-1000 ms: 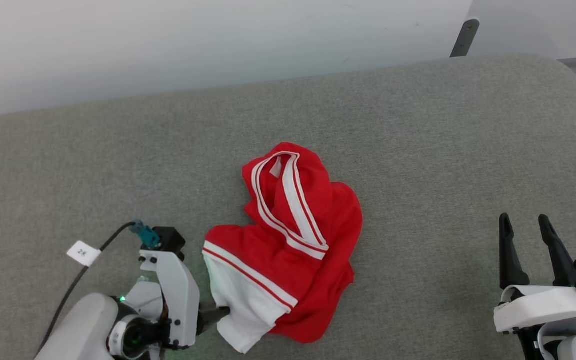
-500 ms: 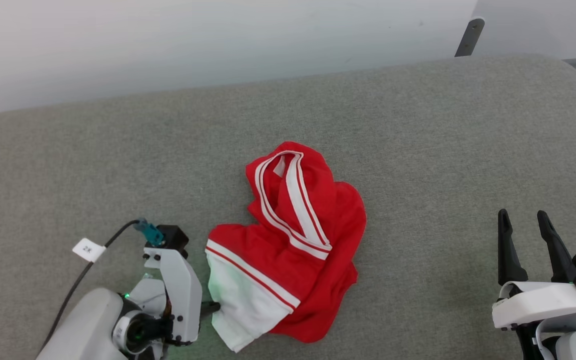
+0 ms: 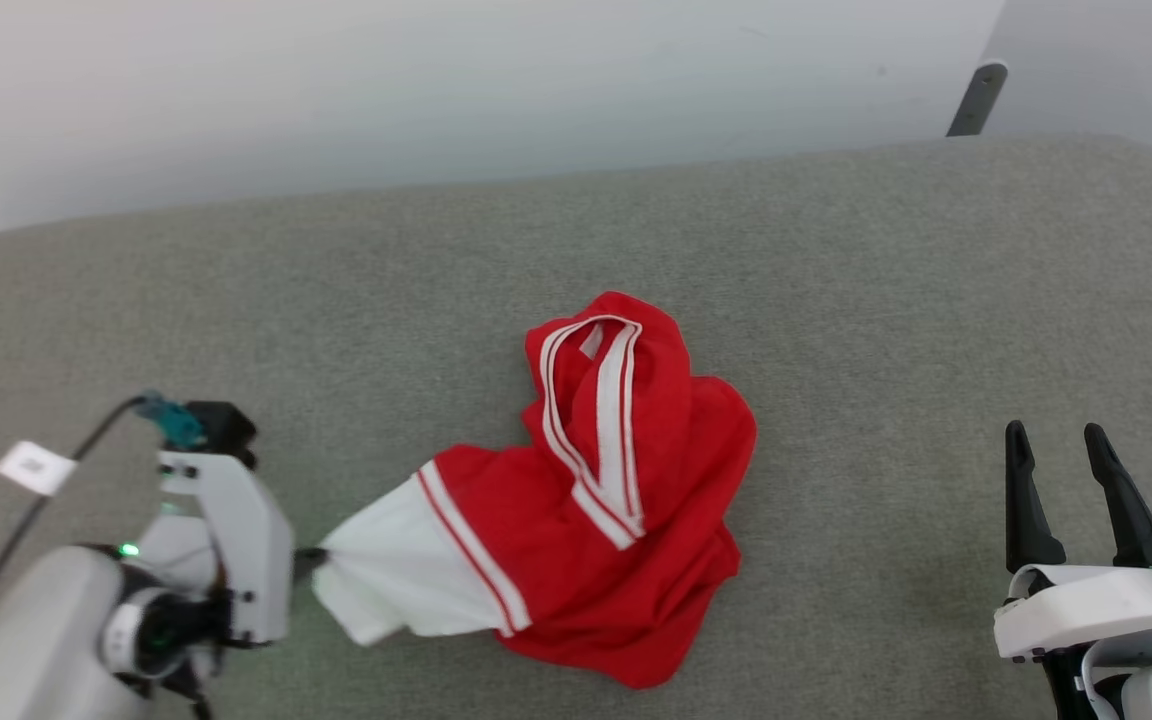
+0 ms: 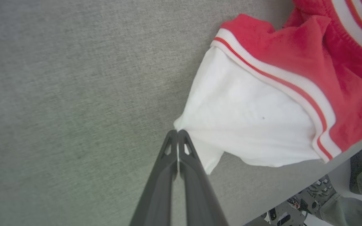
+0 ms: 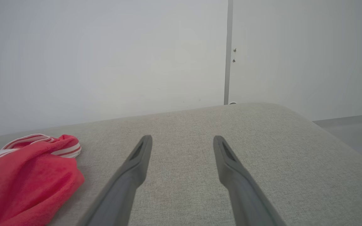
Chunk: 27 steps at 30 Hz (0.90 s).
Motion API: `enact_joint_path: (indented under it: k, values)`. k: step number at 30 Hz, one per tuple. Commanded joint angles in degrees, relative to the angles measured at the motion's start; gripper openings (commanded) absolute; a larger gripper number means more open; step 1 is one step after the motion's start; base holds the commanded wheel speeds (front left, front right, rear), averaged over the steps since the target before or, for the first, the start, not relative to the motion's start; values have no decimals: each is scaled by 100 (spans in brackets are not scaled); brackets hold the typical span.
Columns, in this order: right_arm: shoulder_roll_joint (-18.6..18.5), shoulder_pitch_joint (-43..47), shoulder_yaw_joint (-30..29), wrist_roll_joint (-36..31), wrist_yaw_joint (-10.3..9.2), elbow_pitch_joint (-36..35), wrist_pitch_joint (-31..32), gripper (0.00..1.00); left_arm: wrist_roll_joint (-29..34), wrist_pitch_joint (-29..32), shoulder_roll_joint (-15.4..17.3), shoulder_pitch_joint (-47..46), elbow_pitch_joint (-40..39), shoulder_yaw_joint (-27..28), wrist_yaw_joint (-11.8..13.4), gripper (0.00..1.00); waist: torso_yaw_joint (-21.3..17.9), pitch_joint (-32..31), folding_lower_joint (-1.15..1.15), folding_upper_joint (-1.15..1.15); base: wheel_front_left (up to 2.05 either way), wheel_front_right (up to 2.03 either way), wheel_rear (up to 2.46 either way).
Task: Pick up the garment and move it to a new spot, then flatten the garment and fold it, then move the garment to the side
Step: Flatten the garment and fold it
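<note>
1 pinch | left tool grips garment — wrist view | right tool agape

Cable tag lettering seems blurred, unreadable.

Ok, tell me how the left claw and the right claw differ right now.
The left claw is shut, its fingers pressed together; the right claw stands open with a wide gap. The left claw pinches the edge of the white sleeve of the garment; the right claw holds nothing and sits apart from the garment, over bare grey cushion. Both have two long dark fingers.
</note>
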Motion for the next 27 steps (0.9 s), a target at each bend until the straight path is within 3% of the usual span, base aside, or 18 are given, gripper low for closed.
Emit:
enact_joint_path:
  k: [1,11,17,27]
  values:
    - [-27,31,-8,-33,-4,2,-29,100,41,-21,45,61,-30,20,1,0,40,-22,0,0,0,0,0]
    - [-91,59,41,-31,-4,27,-29,100,340,-149,953,241,-185,380,231,0,180,-64,0,0,0,0,0]
    - [-143,94,99,25,-4,43,-29,100,473,-255,1281,417,69,445,254,0,161,-82,0,0,0,0,0]
    - [-131,103,131,32,-4,64,-29,100,416,-540,1199,658,689,466,279,0,130,-18,0,0,0,0,0]
